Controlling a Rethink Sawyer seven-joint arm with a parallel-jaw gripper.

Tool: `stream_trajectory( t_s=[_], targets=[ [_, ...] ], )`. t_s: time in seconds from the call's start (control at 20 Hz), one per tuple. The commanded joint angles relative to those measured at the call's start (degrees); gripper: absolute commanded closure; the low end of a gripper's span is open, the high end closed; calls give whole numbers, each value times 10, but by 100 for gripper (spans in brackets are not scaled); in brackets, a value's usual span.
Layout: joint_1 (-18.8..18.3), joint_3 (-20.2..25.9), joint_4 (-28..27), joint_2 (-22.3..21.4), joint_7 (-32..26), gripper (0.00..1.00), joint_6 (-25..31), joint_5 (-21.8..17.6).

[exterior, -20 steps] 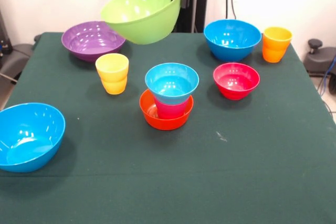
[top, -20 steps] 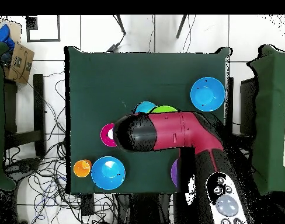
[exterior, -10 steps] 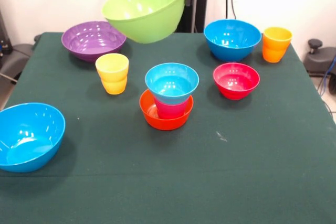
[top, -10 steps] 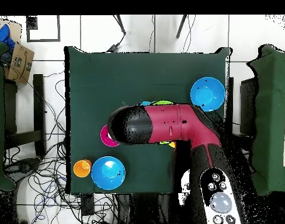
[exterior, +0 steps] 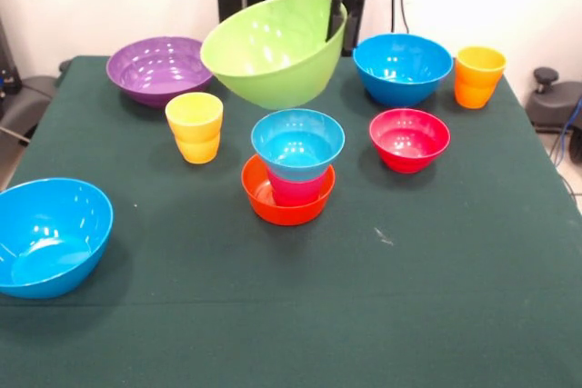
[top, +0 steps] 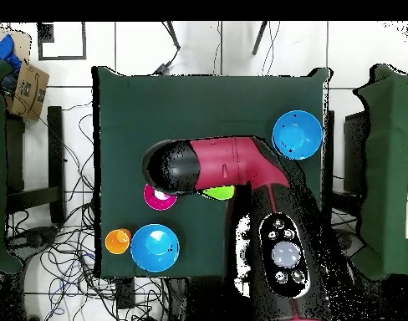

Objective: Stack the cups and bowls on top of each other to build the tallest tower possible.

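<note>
The lime green bowl (exterior: 273,50) hangs tilted in the air, its right rim pinched by my gripper (exterior: 336,21), which is shut on it. It hovers just behind and above the tower (exterior: 293,170): an orange bowl (exterior: 284,208) holding the red-pink cup (exterior: 296,190), with the small light blue bowl (exterior: 297,143) on top. A yellow cup (exterior: 194,126) stands left of the tower. In the overhead view my arm (top: 216,167) hides the tower, and only a sliver of the green bowl (top: 217,193) shows.
Purple bowl (exterior: 159,68) at back left, blue bowl (exterior: 402,66) and orange cup (exterior: 478,76) at back right, red bowl (exterior: 409,138) right of the tower. Another blue bowl (exterior: 50,235) sits at the front left edge. Dark green cloth (exterior: 364,315) covers the table.
The green bowl has come down and moved right and nearer, toward the tower. The arm's red wrist now shows at the top of the front view.
</note>
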Motion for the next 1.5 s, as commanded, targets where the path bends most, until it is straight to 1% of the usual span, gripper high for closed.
stream_trajectory(
  t_s=[0.05, 0.3, 0.5, 0.6, 0.85, 1.25, 1.3, 1.5],
  targets=[
    [31, -40, -36, 49, 127, 100, -27, -7],
    [56, -68, -64, 76, 141, 100, -18, -18],
    [70, -79, -74, 91, 144, 100, -32, -14],
    [77, -84, -83, 98, 144, 100, -30, -12],
    [85, -87, -122, 137, 140, 100, -25, 0],
    [105, -102, -151, 157, 146, 100, -15, 12],
    [109, -101, -175, 167, 143, 100, 0, 14],
    [117, -104, -197, 181, 139, 100, 13, 24]
  ],
)
